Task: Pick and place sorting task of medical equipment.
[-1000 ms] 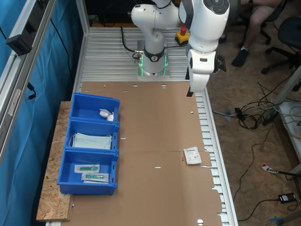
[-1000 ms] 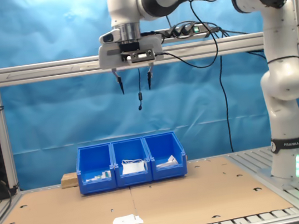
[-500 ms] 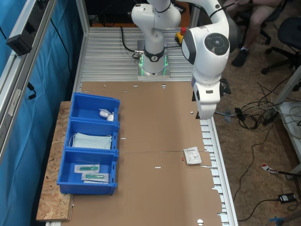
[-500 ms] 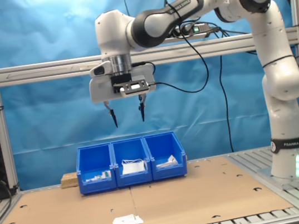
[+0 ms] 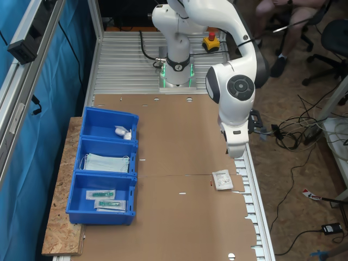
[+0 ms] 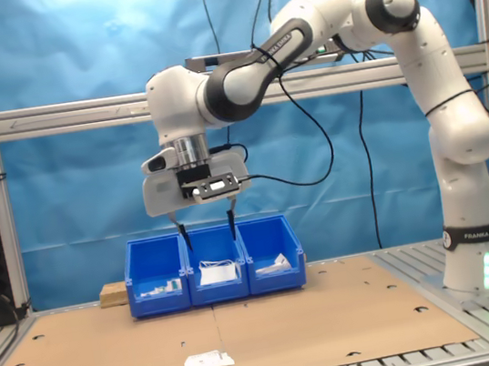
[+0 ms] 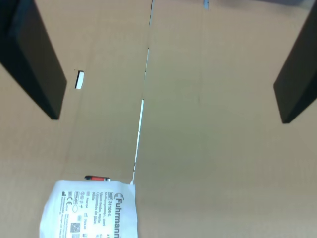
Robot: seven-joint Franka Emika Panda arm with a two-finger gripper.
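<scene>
The white robot arm (image 6: 440, 108) is smooth and round, like fat tubes joined together. It bends over a flat brown cardboard sheet (image 5: 179, 157) that covers the table. In the second exterior view the gripper (image 6: 209, 235) hangs in the air, high above the cardboard. Its two thin dark fingers (image 6: 184, 236) point down and stand wide apart, with nothing between them. In the wrist view the fingers (image 7: 33, 59) look like two flat black bars, one at each side, with bare cardboard between them.

The small white packet (image 5: 222, 179) lies flat on the cardboard. It is almost square, with faint grey print on it. In the first exterior view it sits near the first exterior view's right edge of the cardboard, just below the gripper (image 5: 235, 150). In the second exterior view the packet (image 6: 207, 364) is at the near edge of the cardboard. In the wrist view the packet (image 7: 89, 210) looks thin and a bit crinkly. A tiny red thing (image 7: 97, 178) lies just beside it.

Three blue plastic bins (image 5: 104, 166) stand in a row, touching, at the first exterior view's left. One bin holds a pale blue folded face mask (image 5: 106, 162). Another holds clear long packets (image 5: 106, 199) with green things inside. The last holds a small white lump (image 5: 122, 132).
</scene>
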